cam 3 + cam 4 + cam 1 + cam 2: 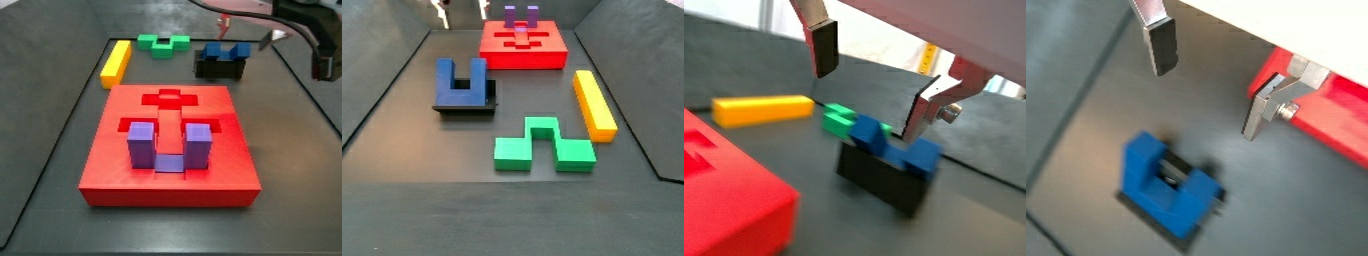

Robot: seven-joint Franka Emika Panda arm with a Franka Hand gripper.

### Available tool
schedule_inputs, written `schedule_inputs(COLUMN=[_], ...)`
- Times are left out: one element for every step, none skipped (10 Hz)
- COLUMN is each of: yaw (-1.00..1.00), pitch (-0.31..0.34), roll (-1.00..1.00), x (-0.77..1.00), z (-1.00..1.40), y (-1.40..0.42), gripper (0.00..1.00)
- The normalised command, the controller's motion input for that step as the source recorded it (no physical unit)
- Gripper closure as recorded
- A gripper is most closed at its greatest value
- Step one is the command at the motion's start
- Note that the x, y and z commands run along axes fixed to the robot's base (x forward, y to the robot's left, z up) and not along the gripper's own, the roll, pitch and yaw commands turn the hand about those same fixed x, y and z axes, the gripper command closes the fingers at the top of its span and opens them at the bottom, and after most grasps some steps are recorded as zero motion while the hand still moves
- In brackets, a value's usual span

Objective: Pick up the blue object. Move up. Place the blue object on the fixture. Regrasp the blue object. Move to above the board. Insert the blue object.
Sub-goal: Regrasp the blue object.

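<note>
The blue object, a dark blue U-shaped block, rests on the black fixture, its legs pointing up. It also shows in both wrist views and in a side view. My gripper is open and empty, and holds nothing between its fingers in both wrist views. The red board carries a purple U-shaped piece set in a recess.
A green notched block and a yellow bar lie on the dark floor near the fixture. Raised walls edge the floor. The board's cross-shaped recess is open.
</note>
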Motion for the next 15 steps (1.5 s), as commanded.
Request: schedule_inputs(yaw=[-0.27,-0.21,-0.12,0.0,0.11,0.23,0.27,0.42,0.46,0.28,0.19,0.17,0.19,0.18,0.17], pitch=[-1.0,-0.729,-0.509,0.071,0.266,0.451,0.36,0.246,0.163,0.163,0.143,0.131,0.146,0.171,0.197], roll=[0.18,0.36,0.44,0.6,0.6,0.45,0.26,0.09,0.03,0.0,0.0,0.05,0.11,0.1,0.1], x=[0.34,0.47,0.49,0.44,0.25,0.17,0.16,0.14,0.17,0.21,0.09,0.02,0.04,0.04,0.04], z=[0.0,-0.09,-0.33,-0.51,-0.47,-0.36,-0.26,-0.24,-0.19,-0.13,-0.2,-0.28,-0.33,-0.27,-0.22], y=[0.24,0.26,0.37,0.27,0.29,0.35,0.41,0.47,0.37,0.21,0.1,0.11,0.15,0.14,0.13], gripper=[0.0,0.0,0.0,0.0,0.0,0.0,0.0,0.0,0.0,0.0,0.0,0.0,0.0,0.0,0.0])
